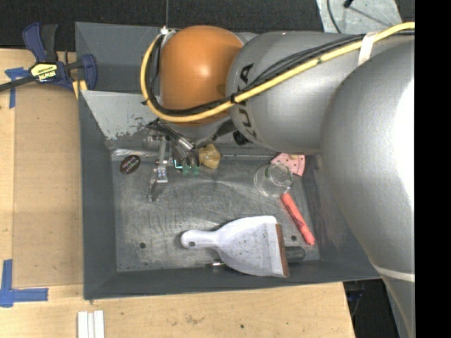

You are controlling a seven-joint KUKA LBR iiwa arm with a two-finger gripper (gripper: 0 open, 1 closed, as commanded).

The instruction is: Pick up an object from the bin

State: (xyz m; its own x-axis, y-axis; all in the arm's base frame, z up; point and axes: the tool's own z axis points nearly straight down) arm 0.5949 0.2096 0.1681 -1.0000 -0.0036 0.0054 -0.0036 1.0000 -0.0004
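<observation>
My gripper (pixel 161 173) hangs below the orange dome over the bin's back left part, its tip just above the floor. A small dark brown round thing (pixel 130 164) lies just to its left. A small green piece (pixel 189 167) sits close on its right. Beside that lies a tan lump (pixel 209 157). I see nothing held by the gripper.
A white dustpan-shaped scoop (pixel 239 245) lies along the front wall. A clear plastic cup (pixel 273 179), a pink piece (pixel 291 163) and a red marker (pixel 298 219) lie at the right. The arm covers the bin's back right.
</observation>
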